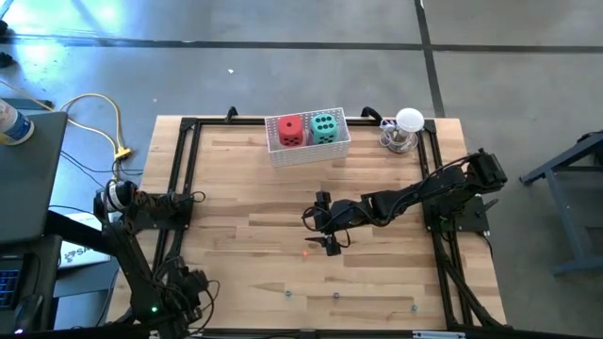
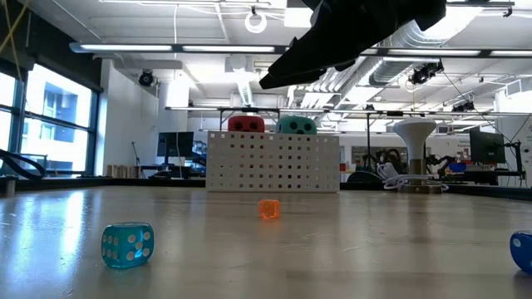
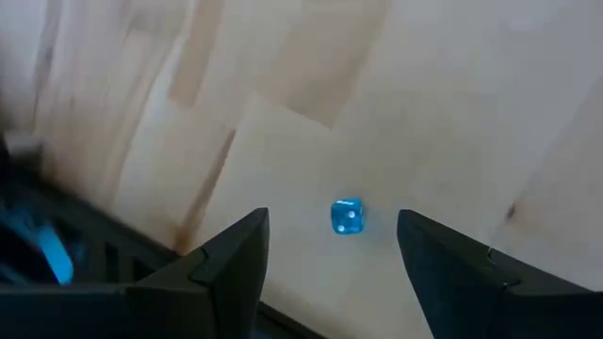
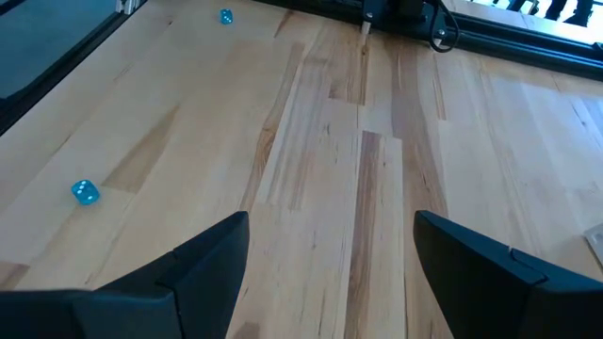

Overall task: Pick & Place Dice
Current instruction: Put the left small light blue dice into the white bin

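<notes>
The right tool (image 1: 327, 231) hangs over the middle of the table (image 1: 236, 179), fingers spread and grasping nothing. A small orange die (image 2: 268, 208) lies on the table just beside it. The left tool (image 3: 330, 273) waits at the table's near left corner, fingers apart and empty, above a small blue die (image 3: 347, 217). The red die (image 1: 290, 131) and the teal die (image 1: 324, 126) sit side by side in the white basket (image 1: 311, 152) at the far edge
</notes>
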{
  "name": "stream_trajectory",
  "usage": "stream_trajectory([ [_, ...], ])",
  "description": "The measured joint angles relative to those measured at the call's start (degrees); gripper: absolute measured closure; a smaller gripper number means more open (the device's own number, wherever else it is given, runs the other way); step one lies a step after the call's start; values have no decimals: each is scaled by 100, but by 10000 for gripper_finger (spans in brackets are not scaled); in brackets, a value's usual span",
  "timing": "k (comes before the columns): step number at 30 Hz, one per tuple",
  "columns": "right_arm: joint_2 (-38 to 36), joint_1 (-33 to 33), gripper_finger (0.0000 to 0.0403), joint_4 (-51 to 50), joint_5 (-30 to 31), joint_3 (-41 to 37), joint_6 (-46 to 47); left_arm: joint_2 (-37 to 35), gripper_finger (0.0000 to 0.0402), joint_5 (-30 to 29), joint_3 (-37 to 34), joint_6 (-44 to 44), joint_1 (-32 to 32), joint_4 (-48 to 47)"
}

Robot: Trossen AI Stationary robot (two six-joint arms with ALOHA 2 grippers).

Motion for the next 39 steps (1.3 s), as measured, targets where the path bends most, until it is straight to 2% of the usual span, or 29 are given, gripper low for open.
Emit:
stream_trajectory([
  [2,0,0,113,0,-1,0,2,0,177,0,0,-384,0,-94],
  [11,0,-2,113,-60,1,0,1,0,177,164,-1,-828,0,66],
  [32,0,-1,113,-61,0,0,2,2,177,35,-9,-922,92,187],
  [39,0,-2,113,-83,-2,0,2,4,177,64,-336,-896,92,611],
])
